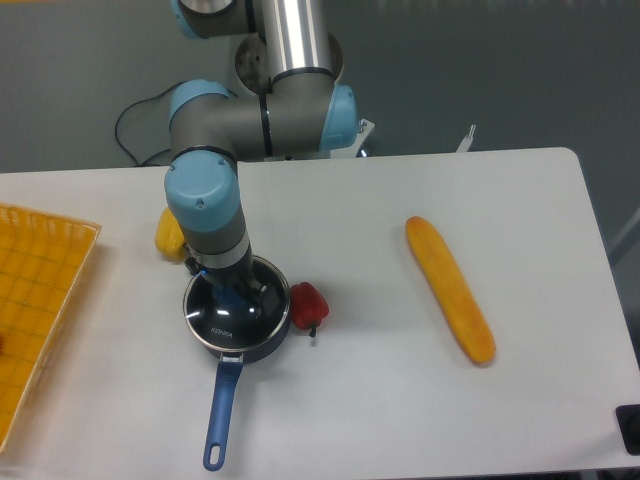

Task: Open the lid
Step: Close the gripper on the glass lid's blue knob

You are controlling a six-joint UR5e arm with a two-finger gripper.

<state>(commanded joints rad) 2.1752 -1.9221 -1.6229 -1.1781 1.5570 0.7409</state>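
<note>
Orange mesh tray sits at the desk's nine o'clock edge. Next right, the round clear glass lid with its silver rim rests shut on the dark blue long-handled saucepan. The gripper hangs directly over the lid's centre, hiding the knob; whether the fingers are spread or clenched I cannot tell. An off-centre pinch could probably slip off, or drag the pan into the small red pepper at three o'clock.

Single fixed camera, high front, looking down over table.
</note>
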